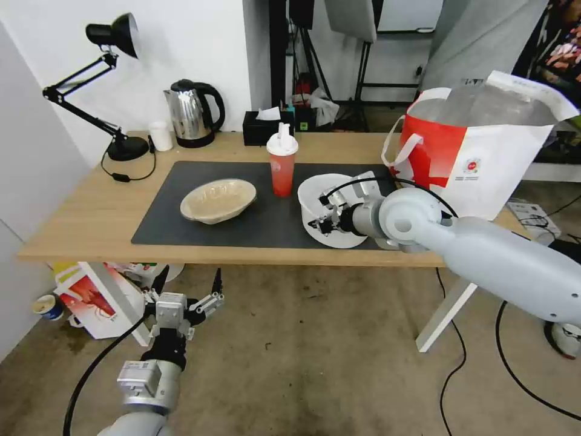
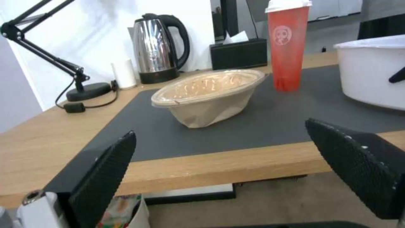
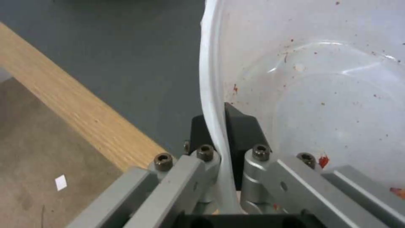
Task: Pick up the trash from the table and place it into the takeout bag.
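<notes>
My right gripper is shut on the near rim of the large white bowl at the mat's right end. In the right wrist view one black finger sits inside the bowl, which is flecked with red scraps, and the other outside. The red drink cup stands upright behind the bowl, and the beige oval bowl rests left of it on the dark mat. At the table's right end stands the takeout bag, mouth open. My left gripper hangs open in front of the table's front edge, facing the beige bowl.
A steel kettle, small white cup, black desk lamp and tissue box line the table's back edge. A smaller red-and-white bag lies on the floor at left. Cables trail on the floor at right.
</notes>
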### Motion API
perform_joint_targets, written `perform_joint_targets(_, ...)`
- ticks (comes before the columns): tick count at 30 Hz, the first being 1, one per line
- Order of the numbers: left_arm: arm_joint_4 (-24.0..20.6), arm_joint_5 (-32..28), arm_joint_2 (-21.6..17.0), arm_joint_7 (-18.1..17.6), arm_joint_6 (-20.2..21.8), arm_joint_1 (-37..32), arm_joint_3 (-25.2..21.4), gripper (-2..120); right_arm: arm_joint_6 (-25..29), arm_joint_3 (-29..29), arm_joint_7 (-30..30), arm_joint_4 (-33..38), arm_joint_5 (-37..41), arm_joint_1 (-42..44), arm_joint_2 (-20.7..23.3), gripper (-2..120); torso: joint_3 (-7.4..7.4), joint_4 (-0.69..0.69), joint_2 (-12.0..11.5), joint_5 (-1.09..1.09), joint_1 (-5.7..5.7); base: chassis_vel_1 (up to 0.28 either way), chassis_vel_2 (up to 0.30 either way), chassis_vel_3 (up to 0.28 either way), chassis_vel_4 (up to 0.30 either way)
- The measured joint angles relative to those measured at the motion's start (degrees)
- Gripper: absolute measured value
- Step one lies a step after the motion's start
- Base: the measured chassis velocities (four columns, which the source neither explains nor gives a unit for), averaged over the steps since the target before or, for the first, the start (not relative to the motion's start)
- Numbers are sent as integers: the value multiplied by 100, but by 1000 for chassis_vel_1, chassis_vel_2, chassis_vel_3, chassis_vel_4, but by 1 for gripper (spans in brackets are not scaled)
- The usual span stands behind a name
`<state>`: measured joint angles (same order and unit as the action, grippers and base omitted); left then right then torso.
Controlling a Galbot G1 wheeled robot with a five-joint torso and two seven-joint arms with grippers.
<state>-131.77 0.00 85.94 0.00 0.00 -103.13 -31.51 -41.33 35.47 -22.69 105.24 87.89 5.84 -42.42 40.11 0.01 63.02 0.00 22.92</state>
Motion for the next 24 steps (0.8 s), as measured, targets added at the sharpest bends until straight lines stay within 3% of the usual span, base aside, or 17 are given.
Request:
perform_joint_targets(15, 0, 0, 0, 0, 0, 0, 0, 100, 0, -214, 382, 162, -225, -293, 144, 0, 0, 0, 0, 1, 0, 0, 0, 0, 0)
perform_joint_targets(24, 0, 0, 0, 0, 0, 0, 0, 100, -2, -69, 1206, 430, -791, -781, 356, 0, 0, -1, 0, 0, 0, 0, 0, 0, 0)
